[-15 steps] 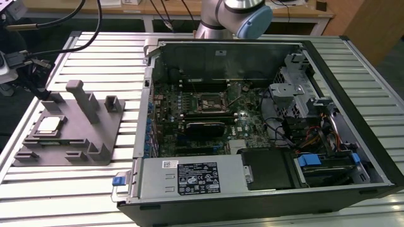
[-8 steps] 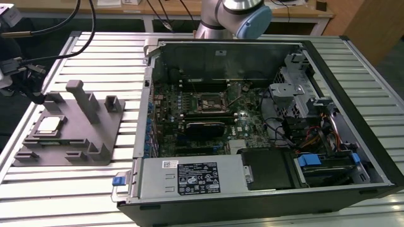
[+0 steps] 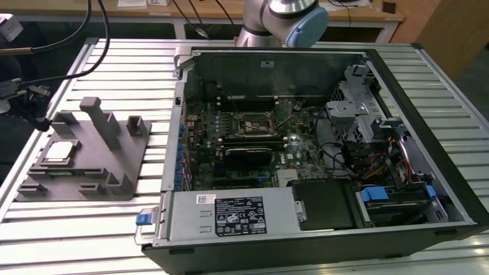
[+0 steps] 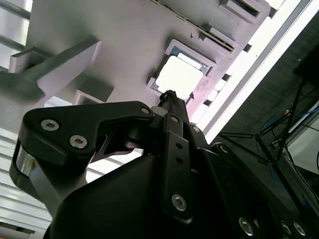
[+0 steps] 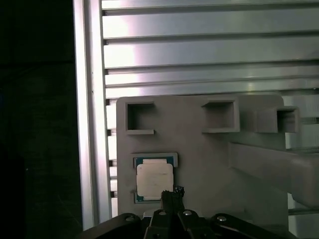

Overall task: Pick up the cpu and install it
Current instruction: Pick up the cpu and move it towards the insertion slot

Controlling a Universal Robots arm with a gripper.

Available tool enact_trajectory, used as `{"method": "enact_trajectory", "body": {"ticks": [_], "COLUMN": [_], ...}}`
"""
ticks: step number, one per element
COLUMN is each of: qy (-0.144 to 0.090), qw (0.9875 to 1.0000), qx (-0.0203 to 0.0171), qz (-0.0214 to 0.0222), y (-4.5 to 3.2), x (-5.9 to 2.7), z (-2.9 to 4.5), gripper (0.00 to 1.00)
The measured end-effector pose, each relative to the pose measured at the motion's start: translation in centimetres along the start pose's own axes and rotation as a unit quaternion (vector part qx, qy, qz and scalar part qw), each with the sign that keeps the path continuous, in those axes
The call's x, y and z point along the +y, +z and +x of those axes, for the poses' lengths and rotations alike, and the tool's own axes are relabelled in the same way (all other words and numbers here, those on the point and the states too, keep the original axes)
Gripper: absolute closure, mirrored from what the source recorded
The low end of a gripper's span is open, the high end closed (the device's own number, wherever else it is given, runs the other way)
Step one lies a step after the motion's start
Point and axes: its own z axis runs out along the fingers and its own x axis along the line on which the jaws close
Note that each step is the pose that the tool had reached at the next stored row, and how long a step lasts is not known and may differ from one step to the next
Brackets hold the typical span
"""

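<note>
The cpu (image 3: 59, 151) is a small square chip with a pale metal top. It lies flat in a recess of the grey plastic fixture (image 3: 114, 166) at the exterior view's left. My gripper (image 3: 38, 119) hangs just above the fixture's far left corner, close to the chip. In the first wrist view the fingertips (image 5: 172, 191) are pressed together over the near edge of the cpu (image 5: 154, 179), with nothing between them. In the second wrist view the gripper (image 4: 169, 94) points at the bright cpu (image 4: 179, 77) from a short distance and does not touch it. The motherboard's open socket (image 3: 252, 123) sits inside the case.
An open computer case (image 3: 450, 172) takes up the middle and right of the slatted metal table (image 3: 114, 63). The fixture carries upright posts (image 3: 95, 120) close to the chip. Cables (image 3: 46, 80) trail along the table's left side. The arm's base (image 3: 283, 17) stands behind the case.
</note>
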Motion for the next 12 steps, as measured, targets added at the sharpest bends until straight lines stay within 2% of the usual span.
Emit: {"method": "enact_trajectory", "body": {"ticks": [12], "qy": [-0.005], "qw": [1.0000], "qx": [0.0003], "qz": [-0.0001], "y": [2.16], "x": [-0.15], "z": [0.70], "gripper": [0.89]}}
